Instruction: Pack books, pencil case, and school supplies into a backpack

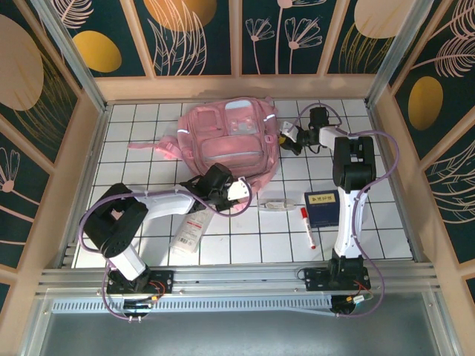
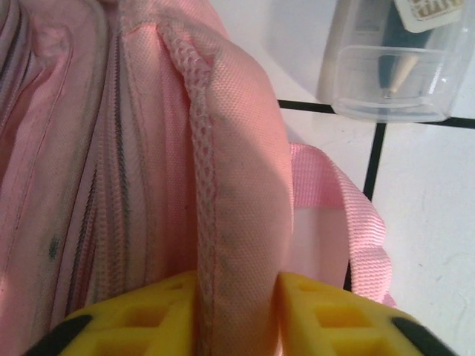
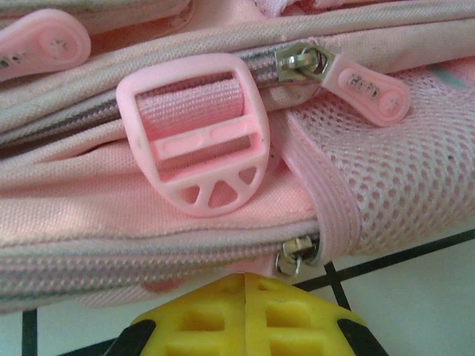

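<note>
Backpack [image 1: 230, 137] lies flat on the tiled worktop [image 1: 133, 119], toward the far middle, front pockets up. Left tool [image 1: 239, 190] is at its near edge, right tool [image 1: 284, 138] at its right side.

Left wrist view: left tool [image 2: 237, 315] is clenched on a fold of pink backpack [image 2: 111, 148] fabric with a mesh-trimmed edge. The fold stands upright between the yellow fingers [image 2: 148, 319], touching both. A pink strap [image 2: 356, 215] loops out to the right of the fold onto the worktop [image 2: 430, 222]. The clear pencil case [image 2: 393, 74] is at top right with a pen tip visible inside, lying apart from the backpack.

Right wrist view: right tool [image 3: 246, 311] is clenched, yellow fingers pressed together with nothing visible between them. It sits just below the backpack [image 3: 111, 193] side seam. A metal zipper slider [image 3: 297, 256] is just above the fingertips; can't tell if it touches them. A pink buckle [image 3: 197, 137] lies on the fabric above, with a zipper pull [image 3: 369, 90] at upper right and a mesh pocket [image 3: 401, 178] at right.

Top view, loose items on the worktop near the backpack's near-right side:
- Pencil case [image 1: 273, 204] just off its corner.
- Navy book [image 1: 323, 208] further right, partly under the right arm.
- Marker [image 1: 306, 227] with a red cap, just beside the book's near-left corner.
- White flat item [image 1: 188, 233] with red print, beside the left arm.
</note>
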Tool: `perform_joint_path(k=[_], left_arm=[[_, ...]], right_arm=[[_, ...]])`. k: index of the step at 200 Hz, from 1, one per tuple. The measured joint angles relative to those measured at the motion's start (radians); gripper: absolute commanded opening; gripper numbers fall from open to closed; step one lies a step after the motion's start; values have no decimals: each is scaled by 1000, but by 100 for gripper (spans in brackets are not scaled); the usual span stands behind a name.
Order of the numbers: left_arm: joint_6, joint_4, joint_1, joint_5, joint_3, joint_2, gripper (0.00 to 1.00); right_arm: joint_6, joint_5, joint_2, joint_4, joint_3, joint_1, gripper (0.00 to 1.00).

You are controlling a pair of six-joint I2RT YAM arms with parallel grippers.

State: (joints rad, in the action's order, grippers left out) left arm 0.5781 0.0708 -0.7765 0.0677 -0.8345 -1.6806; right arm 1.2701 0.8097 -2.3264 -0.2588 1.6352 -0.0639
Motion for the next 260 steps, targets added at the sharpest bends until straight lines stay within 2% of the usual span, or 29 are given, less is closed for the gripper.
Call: perform_joint_path(k=[21,64,70,71,72,78,82,99,128,180,219,234,246,260], left_arm=[[-13,8,-3,-20,-2,-12,0],[-31,35,-4,-36,2,-18,0],[-30,37,-4,-36,3,-17,0],[-30,38,-4,-36,4,-17,0],[-30,39,-4,-36,4,-17,0],[-30,40,-4,-35,6,-15,0],[-29,42,-4,-32,8,-13,0],[-21,53,-3,-22,24,0,0],[-10,68,-2,-19,52,26,0],[-6,75,0,-1,56,34,0],[-2,75,2,2,57,42,0],[1,75,2,2,57,44,0],[2,75,2,2,57,46,0],[3,75,2,2,57,49,0]], right_arm=[[16,-2,12,-17,-17,16,0],[41,-32,73,-53,-55,34,0],[41,-32,83,-52,-60,34,19],[41,-32,86,-52,-60,34,27],[41,-32,86,-52,-60,34,27],[36,-32,95,-49,-64,34,46],[33,-33,100,-40,-69,34,52],[21,-34,110,0,-82,34,57],[-17,-58,109,54,-83,27,58],[-51,-76,71,81,-56,-20,56],[-63,-77,49,75,-47,-32,45],[-76,-76,47,76,-47,-32,37],[-84,-76,45,81,-47,-32,17],[-94,-77,42,90,-47,-32,2]])
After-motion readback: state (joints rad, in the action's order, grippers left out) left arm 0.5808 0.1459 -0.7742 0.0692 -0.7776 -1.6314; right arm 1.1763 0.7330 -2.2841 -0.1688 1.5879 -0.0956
